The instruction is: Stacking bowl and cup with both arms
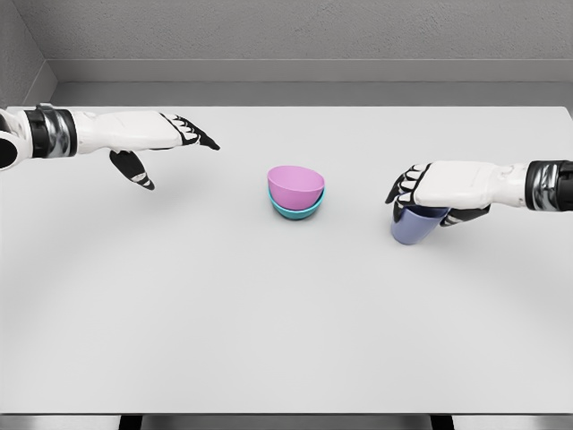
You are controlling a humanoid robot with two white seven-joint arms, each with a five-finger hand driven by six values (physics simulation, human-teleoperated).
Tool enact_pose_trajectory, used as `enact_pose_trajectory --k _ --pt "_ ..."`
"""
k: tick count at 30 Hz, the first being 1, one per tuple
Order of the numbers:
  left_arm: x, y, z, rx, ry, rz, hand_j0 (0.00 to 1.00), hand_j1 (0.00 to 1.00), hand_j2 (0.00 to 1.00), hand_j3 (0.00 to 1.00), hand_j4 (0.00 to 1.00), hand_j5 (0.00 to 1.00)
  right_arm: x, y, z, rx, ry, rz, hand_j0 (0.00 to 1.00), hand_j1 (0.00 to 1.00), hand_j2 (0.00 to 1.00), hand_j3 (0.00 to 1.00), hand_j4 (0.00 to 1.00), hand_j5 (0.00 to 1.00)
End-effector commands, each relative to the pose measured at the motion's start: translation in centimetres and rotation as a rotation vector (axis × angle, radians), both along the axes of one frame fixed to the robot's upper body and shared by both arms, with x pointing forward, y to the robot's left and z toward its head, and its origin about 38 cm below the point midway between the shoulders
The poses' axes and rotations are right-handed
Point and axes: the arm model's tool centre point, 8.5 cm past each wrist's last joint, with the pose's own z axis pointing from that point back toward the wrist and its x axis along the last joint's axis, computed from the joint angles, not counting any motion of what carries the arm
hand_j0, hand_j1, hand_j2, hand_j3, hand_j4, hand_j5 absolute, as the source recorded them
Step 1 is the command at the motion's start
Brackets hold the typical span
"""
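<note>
Head view shows the pink bowl (296, 185) already nested in the teal bowl (296, 210) at centre of the surface (269, 322); right hand (430, 193), at 3 o'clock, grips the purple cup (412, 226), unstacked; left hand (170, 139), at 10 o'clock, spread and empty.

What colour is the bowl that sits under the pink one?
Teal bowl, seen best in the head view.

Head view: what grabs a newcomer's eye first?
Probably the pink bowl nested in a teal bowl at the middle of the white table, the only bright colours there. Next, the right hand at the right, curled down over a purple cup. The left hand hangs at the upper left, fingers spread, holding nothing.
</note>
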Motion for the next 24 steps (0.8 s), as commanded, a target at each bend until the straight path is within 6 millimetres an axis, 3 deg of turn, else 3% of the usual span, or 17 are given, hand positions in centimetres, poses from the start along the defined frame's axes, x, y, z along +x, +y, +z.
enact_pose_trajectory --k 1,6,13,15,24 --pt "0.0 0.0 0.1 -0.006 0.001 0.004 1.0 1.0 1.0 1.0 1.0 1.0 0.0 0.0 0.0 0.005 0.004 -0.002 0.54 0.54 0.54 0.54 0.54 0.54" --pt "0.0 0.0 0.1 -0.006 0.001 0.004 1.0 1.0 1.0 1.0 1.0 1.0 0.1 0.4 0.1 0.017 0.002 0.003 0.46 0.46 0.46 0.46 0.46 0.46" --pt "0.0 0.1 0.0 -0.005 0.002 0.006 1.0 1.0 1.0 1.0 1.0 1.0 0.3 0.4 0.7 0.037 -0.008 0.0 0.43 0.43 0.43 0.43 0.43 0.43" --pt "0.0 0.1 0.0 -0.005 0.002 0.006 1.0 1.0 1.0 1.0 1.0 1.0 0.7 0.2 2.1 0.068 -0.046 -0.014 0.43 0.43 0.43 0.43 0.43 0.43" --pt "0.0 0.2 0.0 -0.004 0.002 0.008 1.0 1.0 1.0 1.0 1.0 1.0 1.8 1.9 3.6 0.163 -0.086 -0.009 0.44 0.44 0.44 0.44 0.44 0.44"
